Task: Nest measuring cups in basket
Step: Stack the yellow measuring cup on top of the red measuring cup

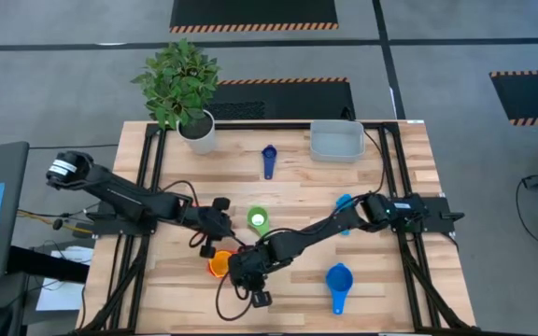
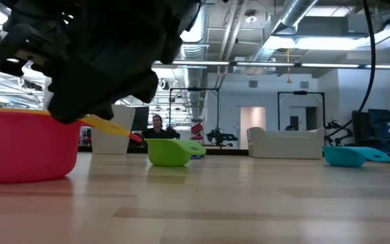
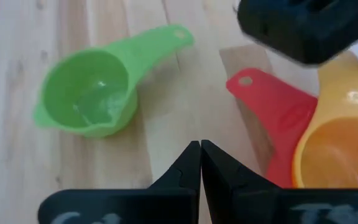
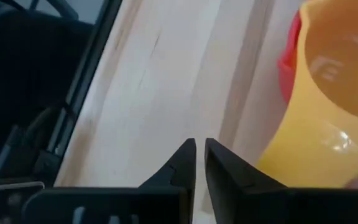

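Observation:
A nested stack of cups, red outside with yellow and orange inside (image 1: 218, 264), stands on the table near its front. The red cup (image 2: 26, 146) fills the low view's left. My right gripper (image 4: 199, 152) hovers shut just beside the yellow cup (image 4: 328, 93), over bare wood. My left gripper (image 3: 201, 149) is shut and points between the green cup (image 3: 86, 99) and the stack's red handle (image 3: 272, 106). The green cup (image 1: 258, 221) sits upright. The basket (image 1: 336, 140) stands at the far edge.
A dark blue cup (image 1: 269, 159) lies left of the basket. A light blue cup (image 1: 344, 203) lies under the right arm, and a blue cup (image 1: 339, 280) near the front edge. A potted plant (image 1: 197, 131) stands at the far left corner.

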